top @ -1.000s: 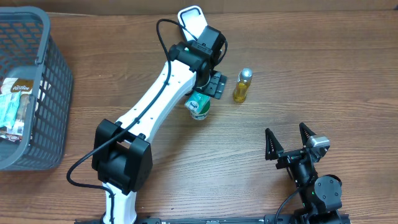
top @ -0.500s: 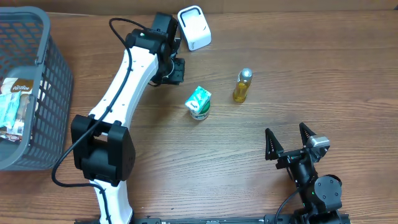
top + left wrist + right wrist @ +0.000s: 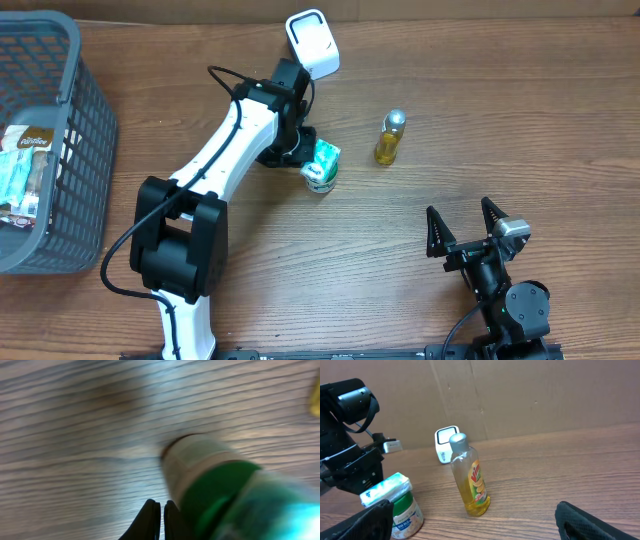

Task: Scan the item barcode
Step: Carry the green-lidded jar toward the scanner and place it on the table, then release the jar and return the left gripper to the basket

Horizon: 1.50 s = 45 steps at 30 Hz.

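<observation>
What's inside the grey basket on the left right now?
In the basket, at its left side, lie a brown-and-white packet and pale blue wrappers. The frame edge cuts off anything further left, and the items cover whatever lies beneath them.

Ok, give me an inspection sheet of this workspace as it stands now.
Surface: wooden table, bare grain, no spills seen.
Job's things: green-and-white cup upright mid-table; white scanner at the far edge.
Clutter: yellow bottle upright, right of the cup; grey basket at left, holding snack packets.
Tools: left tool shut, nothing between its fingers, beside the cup; right tool open, empty, by the near edge.
Cables: black cable looped over the left arm.
Surroundings: cardboard wall behind the table.
</observation>
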{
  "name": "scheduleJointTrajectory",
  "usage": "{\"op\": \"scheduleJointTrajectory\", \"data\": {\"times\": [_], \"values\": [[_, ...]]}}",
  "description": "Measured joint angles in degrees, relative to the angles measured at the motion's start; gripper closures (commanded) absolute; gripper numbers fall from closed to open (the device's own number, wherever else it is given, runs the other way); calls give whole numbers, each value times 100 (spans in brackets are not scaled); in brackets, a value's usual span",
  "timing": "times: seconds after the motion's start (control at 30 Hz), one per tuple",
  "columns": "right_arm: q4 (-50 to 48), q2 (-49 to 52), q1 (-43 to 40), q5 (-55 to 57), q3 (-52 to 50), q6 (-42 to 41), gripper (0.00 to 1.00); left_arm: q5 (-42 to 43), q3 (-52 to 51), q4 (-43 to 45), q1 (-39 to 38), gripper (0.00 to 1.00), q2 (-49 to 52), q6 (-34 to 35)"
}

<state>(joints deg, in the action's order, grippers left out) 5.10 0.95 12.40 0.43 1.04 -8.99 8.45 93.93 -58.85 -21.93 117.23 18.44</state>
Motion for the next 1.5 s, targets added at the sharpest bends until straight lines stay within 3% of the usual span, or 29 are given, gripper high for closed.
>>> {"op": "scheduleJointTrajectory", "data": {"times": [0.53, 0.63, 0.73, 0.8, 0.9, 0.93, 0.97, 1.07, 1.1, 1.2, 1.5], "values": [[4, 0, 0, 2, 0, 0, 0, 337, 0, 98, -249, 96, 0, 33], [0, 0, 0, 2, 0, 0, 0, 197, 105, -282, -199, 95, 0, 2], [0, 0, 0, 0, 0, 0, 0, -116, 719, -957, -9, 87, -15, -44], [4, 0, 0, 2, 0, 0, 0, -409, 1700, -1615, 341, 83, -33, -142], [4, 0, 0, 2, 0, 0, 0, -844, 3053, -2284, 855, 69, -133, -299], [-2, 0, 0, 2, 0, 0, 0, -1049, 3576, -2538, 1067, 57, -170, -369], [4, 0, 0, 2, 0, -2, 0, -1311, 4057, -2719, 1257, 30, -212, -444], [4, 0, 0, 0, 0, -2, 0, -2159, 5198, -2988, 1707, 6, -273, -693], [4, 0, 0, 2, 0, 2, 0, -2758, 5766, -2990, 2037, 4, -363, -828], [4, 0, 0, 4, 0, 0, 0, -3187, 6262, -2883, 2524, 0, -400, -1130], [2, 0, 0, 2, 0, 0, 0, -3512, 6317, -2767, 4017, 0, -407, -1851]]}}
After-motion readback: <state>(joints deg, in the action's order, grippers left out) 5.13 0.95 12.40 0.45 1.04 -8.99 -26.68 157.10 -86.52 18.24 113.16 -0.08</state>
